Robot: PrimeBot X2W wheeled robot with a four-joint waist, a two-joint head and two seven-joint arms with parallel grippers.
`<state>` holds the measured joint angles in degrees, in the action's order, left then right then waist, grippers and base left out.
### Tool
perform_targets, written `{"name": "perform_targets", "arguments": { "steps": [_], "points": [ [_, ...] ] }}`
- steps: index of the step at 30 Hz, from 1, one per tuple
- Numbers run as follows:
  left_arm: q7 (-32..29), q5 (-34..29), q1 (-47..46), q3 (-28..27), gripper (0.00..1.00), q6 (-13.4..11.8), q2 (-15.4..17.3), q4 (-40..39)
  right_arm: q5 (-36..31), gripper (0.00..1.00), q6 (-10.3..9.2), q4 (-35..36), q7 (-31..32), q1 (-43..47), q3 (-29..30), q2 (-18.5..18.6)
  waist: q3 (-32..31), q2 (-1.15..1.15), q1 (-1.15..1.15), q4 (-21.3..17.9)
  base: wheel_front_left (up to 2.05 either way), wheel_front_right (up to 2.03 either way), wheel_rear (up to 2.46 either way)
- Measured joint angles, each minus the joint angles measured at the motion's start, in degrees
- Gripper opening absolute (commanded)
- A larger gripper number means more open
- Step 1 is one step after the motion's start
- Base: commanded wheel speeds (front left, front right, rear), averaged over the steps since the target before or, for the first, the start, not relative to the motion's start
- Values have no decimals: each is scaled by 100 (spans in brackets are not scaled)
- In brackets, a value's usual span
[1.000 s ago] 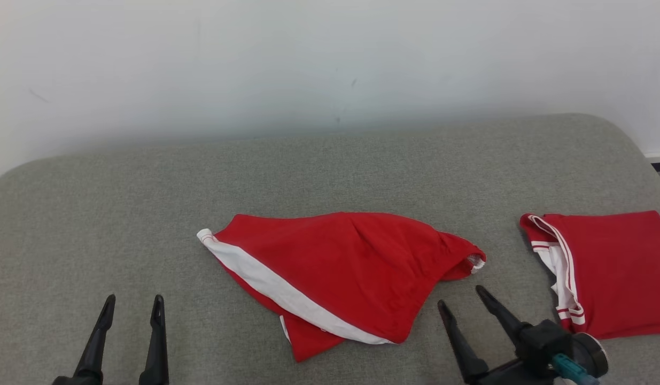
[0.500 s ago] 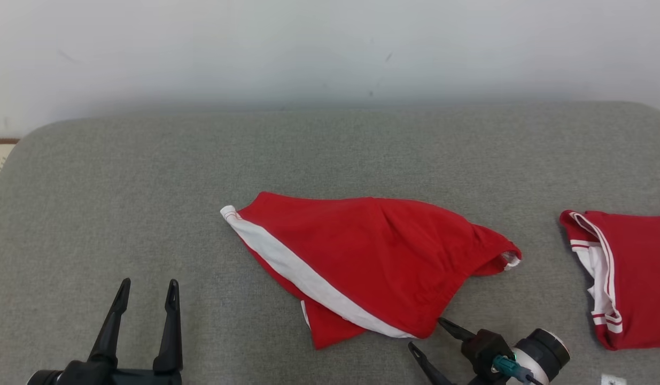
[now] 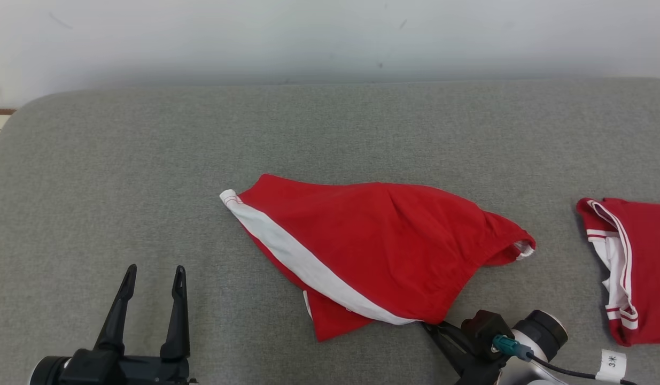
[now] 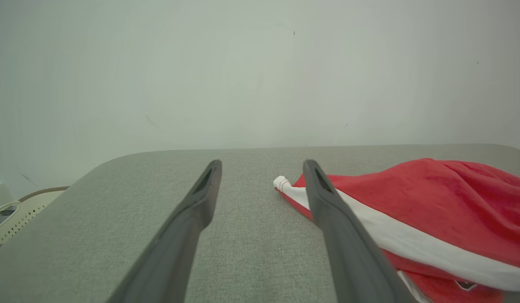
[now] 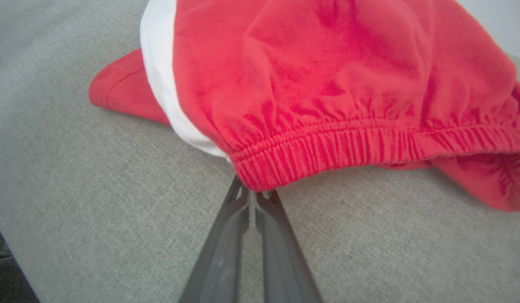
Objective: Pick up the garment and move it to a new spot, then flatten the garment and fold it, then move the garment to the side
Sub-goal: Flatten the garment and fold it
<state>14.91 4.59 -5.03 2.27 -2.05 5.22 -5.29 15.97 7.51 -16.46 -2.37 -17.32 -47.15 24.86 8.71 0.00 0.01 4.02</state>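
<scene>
Garment [image 3: 383, 246] lies long from 9 to 3 o'clock; right fingers [image 3: 442, 334], aimed toward 11, clench its 5 o'clock edge, left fingers [image 3: 118, 305] spread.

- Two red garments: one crumpled garment [image 3: 383, 246] with a white stripe, one folded garment [image 3: 647, 267]
- Two grippers: left gripper [image 3: 155, 268], right gripper [image 3: 428, 326]
- One grey padded surface [image 3: 148, 160]
- One white tag [image 3: 613, 365] on one cable [image 3: 559, 369]

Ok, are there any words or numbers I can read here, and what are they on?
"3米", small and sideways, so not fully sure: on the white tag on the black cable.
A small dark mark on the red shorts: too small to read.
No other writing can be made out.
</scene>
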Motion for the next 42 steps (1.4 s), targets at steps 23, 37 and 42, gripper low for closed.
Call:
{"name": "perform_targets", "arguments": {
  "steps": [23,37,42],
  "points": [
    [0,-96,30,-200,100,44,-53,-64,2833,0,0,3288,3158,673,255,1827,40,0,-1,-560,0,0,0],
    [0,-121,-436,101,100,138,-140,20,5110,0,-3,1725,5470,-365,1458,1614,502,0,0,-311,0,0,0],
    [0,-107,-640,233,100,146,-178,103,5176,0,-3,1020,5753,-785,1541,1234,734,0,0,-138,0,0,0]
  ]
}}
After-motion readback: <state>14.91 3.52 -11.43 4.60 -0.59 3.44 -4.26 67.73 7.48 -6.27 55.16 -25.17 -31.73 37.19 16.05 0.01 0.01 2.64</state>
